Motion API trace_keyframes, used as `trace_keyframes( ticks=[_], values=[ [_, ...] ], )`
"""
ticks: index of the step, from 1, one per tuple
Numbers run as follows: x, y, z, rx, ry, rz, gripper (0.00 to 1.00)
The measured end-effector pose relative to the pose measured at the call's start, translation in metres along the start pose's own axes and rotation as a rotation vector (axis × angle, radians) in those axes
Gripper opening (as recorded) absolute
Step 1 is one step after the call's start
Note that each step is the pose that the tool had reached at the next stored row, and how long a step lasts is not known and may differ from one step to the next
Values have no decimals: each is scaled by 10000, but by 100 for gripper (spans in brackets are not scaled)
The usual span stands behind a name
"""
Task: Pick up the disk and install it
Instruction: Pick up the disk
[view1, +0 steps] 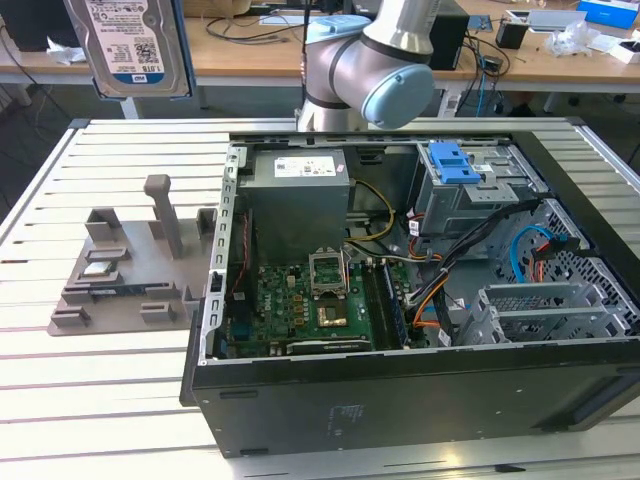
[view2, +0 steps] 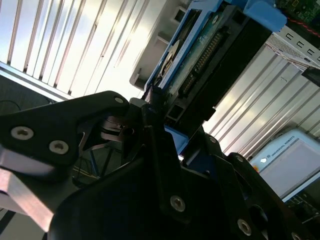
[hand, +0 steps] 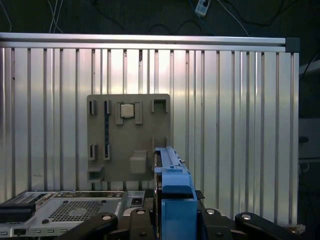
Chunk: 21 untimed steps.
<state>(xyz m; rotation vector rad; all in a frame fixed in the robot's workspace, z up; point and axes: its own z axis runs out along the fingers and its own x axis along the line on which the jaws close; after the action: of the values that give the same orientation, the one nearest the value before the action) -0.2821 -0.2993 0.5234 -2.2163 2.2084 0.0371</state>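
Exterior view first: I see the disk (view1: 130, 45) up in the air at the view's upper left. It hangs upright with its printed label facing the camera and its blue carrier frame showing along the sides. It is well clear of the slatted table (view1: 110, 400). It is also well apart from the open computer case (view1: 400, 400), which lies on its side toward the exterior view's right with board and cables exposed. The arm (view1: 370, 60) rises behind the case. Inside the case, near its far wall, I can make out a blue latch (view1: 452, 160) on top of the drive cage. On the table, to the exterior view's left of the case, sits a grey fixture (view1: 120, 270) with a small square chip (view1: 97, 268) resting in it.

In the first wrist view the gripper (hand: 176, 220) is clamped on the disk. Its black fingers (hand: 107, 222) sit on either side of the blue frame, which I see edge-on. Beyond it lie the table, the fixture and the chip. In the second wrist view I see the disk's connector row, with the table slats behind it.
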Motion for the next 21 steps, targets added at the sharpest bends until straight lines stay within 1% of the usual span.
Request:
trace_keyframes(
  ticks=[1, 2, 4, 5, 9, 13, 15, 16, 21],
  values=[
    [0, -23, 0, 0, 0, 1, 37],
    [0, -66, 0, 0, 0, 0, 37],
    [0, -105, -1, -1, 0, 1, 37],
    [1, -156, -1, -4, 1, 0, 37],
    [1, -271, -1, -11, -1, 1, 37],
    [2, -478, -2, -26, 0, 0, 37],
    [2, -551, -2, -30, -1, 2, 37],
    [2, -621, -3, -37, 0, 1, 37],
    [4, -767, -1, -46, -1, 2, 37]
  ],
)
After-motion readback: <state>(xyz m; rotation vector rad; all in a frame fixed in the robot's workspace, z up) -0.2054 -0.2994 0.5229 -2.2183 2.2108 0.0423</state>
